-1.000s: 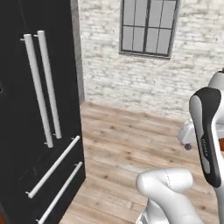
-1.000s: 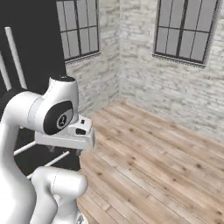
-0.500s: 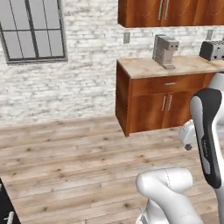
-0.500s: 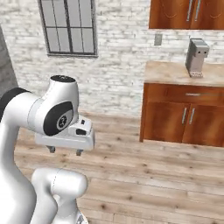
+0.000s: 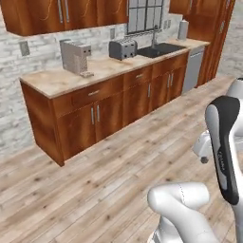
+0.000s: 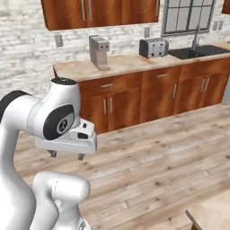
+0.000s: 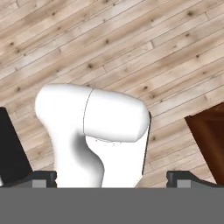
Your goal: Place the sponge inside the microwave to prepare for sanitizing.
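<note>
Gripper (image 6: 65, 155) hangs over the wood floor (image 6: 152, 152), fingers wide apart, holding nothing. Counter (image 5: 71, 78) carries a coffee machine (image 5: 76, 57) and toaster (image 5: 122, 49).

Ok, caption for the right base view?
Arm folded, open gripper over wood floor, facing a counter with coffee machine, toaster and sink.

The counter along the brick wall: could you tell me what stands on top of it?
On the counter stand a coffee machine and a toaster; a sink is set into it. Its cabinets are shut.
</note>
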